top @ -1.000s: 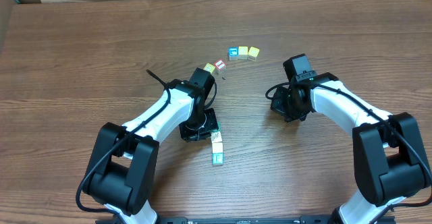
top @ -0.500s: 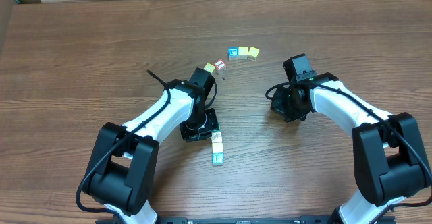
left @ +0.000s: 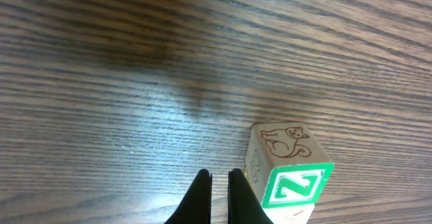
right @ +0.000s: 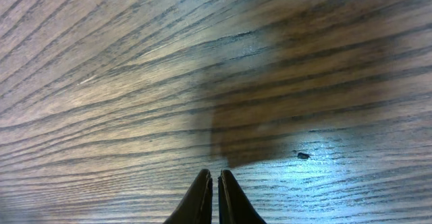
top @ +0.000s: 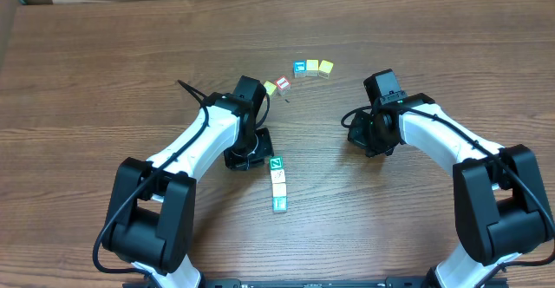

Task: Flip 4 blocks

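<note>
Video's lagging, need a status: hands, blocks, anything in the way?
Left hand shut, empty, beside green Z block. Right hand shut, empty, over table. Nothing in the way.

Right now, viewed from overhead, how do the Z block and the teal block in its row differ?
The Z block shows a green-framed letter on top; the teal block shows a teal top. The Z block ends the row next to the left tool; the teal block is at the opposite end. Both are small cubes.
</note>
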You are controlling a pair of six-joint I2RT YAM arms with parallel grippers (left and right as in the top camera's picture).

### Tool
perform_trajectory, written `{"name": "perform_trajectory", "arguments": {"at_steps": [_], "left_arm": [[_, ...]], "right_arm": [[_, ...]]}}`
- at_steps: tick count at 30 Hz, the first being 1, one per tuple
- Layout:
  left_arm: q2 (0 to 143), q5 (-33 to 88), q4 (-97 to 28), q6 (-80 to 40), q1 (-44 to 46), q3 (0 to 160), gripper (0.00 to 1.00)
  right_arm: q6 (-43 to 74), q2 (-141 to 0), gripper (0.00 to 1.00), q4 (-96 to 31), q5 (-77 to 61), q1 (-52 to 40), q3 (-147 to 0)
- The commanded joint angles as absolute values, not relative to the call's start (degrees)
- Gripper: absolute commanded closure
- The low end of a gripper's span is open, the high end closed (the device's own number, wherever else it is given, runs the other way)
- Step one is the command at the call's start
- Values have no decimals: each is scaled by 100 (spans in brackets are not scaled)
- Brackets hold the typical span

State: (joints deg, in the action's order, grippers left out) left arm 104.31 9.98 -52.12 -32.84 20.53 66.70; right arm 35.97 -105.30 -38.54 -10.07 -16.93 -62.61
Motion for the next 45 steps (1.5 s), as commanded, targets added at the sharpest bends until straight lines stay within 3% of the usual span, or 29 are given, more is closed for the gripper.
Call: {"name": "perform_trajectory", "arguments": {"at_steps": [1,45], "left_arm": [[10499,902,-5172,-3192,2158,6766,96],[10499,703,-4842,-3148,2399,6521,96]], "right_arm": [[3529,-10556,92,-3833,-947,-1715,-6215],[3529,-10556,92,-3846,-904,-1715,-6215]]}}
